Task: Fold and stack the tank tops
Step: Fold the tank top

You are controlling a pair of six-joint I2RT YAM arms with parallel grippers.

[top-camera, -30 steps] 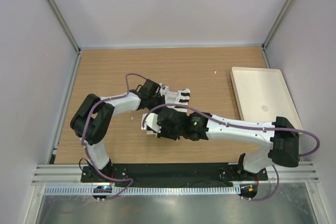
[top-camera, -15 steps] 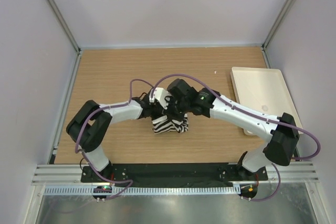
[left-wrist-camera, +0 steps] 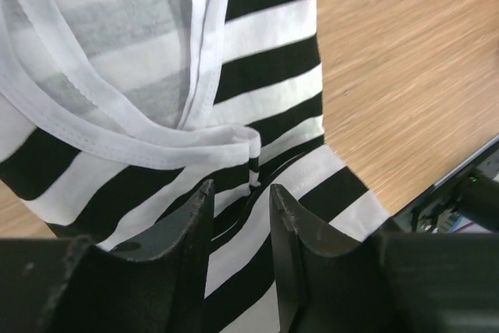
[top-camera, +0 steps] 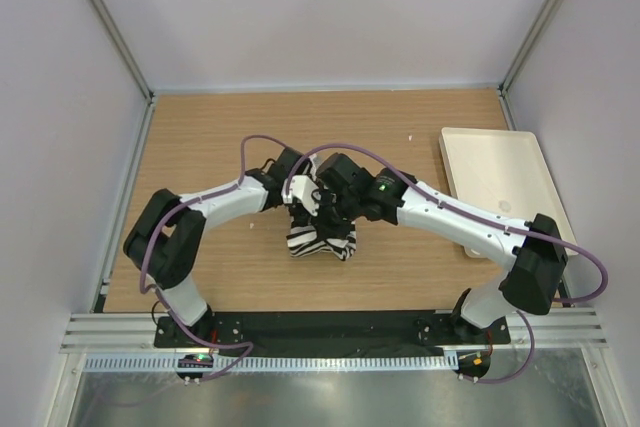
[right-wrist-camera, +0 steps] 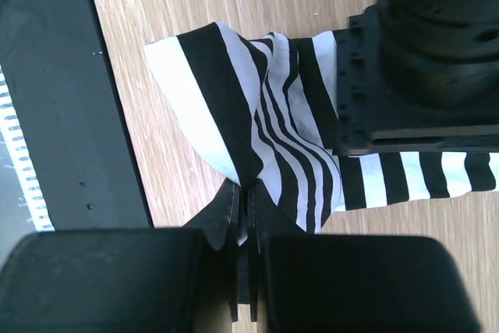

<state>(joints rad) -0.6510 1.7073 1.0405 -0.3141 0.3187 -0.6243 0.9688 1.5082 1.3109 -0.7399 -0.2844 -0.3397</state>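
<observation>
Tank top lies bunched in a small striped heap near the middle of the wooden surface, between the two arm tips and well apart from the white tray at the right edge. The right tool is closed tight on a thin pinch of the cloth, with several striped layers gathered into its jaws. The left tool sits low over the garment with its jaws parted. Striped cloth and a loop of white trim show beyond the gap, and nothing looks clamped there.

The main risk, as I judge it, is the fold coming apart. With only one pinch holding, any pull by the right tool could drag the whole heap across the surface or tug the layers out of line, leaving a crooked bundle. The left fingers sit very close to the trim loop, so a careless withdrawal could hook it and lift the cloth. The two wrists are also crowded together over the garment, so a sideways move by either arm could knock the other.
</observation>
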